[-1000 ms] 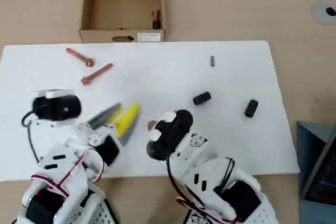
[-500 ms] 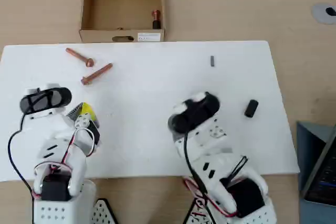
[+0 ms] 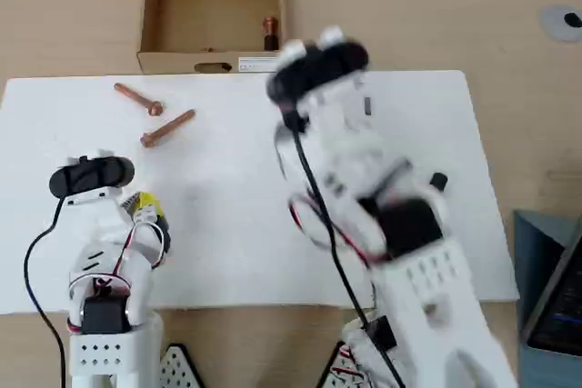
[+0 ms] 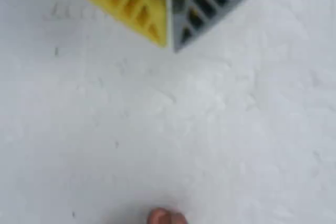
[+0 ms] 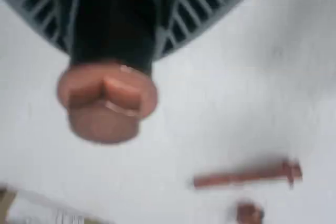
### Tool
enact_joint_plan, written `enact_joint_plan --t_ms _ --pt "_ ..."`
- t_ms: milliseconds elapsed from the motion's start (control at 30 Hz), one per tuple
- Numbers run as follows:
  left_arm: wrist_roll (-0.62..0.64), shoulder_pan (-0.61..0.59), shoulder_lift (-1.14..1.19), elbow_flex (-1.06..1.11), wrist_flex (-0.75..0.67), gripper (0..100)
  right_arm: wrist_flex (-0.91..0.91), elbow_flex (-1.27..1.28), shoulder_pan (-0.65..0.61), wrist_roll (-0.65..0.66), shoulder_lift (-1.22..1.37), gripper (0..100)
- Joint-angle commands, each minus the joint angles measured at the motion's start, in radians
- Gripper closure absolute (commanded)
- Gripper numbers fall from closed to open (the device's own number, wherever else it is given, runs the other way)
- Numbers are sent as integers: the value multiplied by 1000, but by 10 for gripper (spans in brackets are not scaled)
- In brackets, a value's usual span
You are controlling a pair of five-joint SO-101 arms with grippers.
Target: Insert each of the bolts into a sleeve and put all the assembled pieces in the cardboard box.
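My right gripper (image 5: 113, 24) is clamped on the black sleeve (image 5: 113, 32). A bolt (image 5: 106, 100) is seated in it, its copper head projecting past my fingertips. The long axis of this assembled piece runs in line with my fingers, head end outward (so it should leave head first).

The governing relation is that the cardboard box (image 3: 211, 63) lies ahead of this hand and to its left, with the near right corner just beside my wrist. I judge that the hand is not yet over the opening. The front wall stands between the piece and the box floor, where one finished piece (image 3: 270, 32) already lies.

My left gripper (image 4: 169, 40) is closed on nothing, low over the white mat (image 3: 236, 224). The two loose bolts (image 3: 138, 97) (image 3: 167, 128) lie ahead of it, well apart from my right hand.
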Motion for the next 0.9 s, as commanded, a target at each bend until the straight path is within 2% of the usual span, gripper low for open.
enact_joint_plan --t_ms 0,200,400,867 --pt "0 -2 -8 14 3 998 -83 -223 18 -2 200 989" --pt "-2 0 -8 14 3 998 -198 -489 54 81 522 989" --pt "0 0 -8 14 3 998 -215 -820 67 164 857 989" --pt "0 0 -8 14 2 998 -212 -1601 67 537 1581 989"
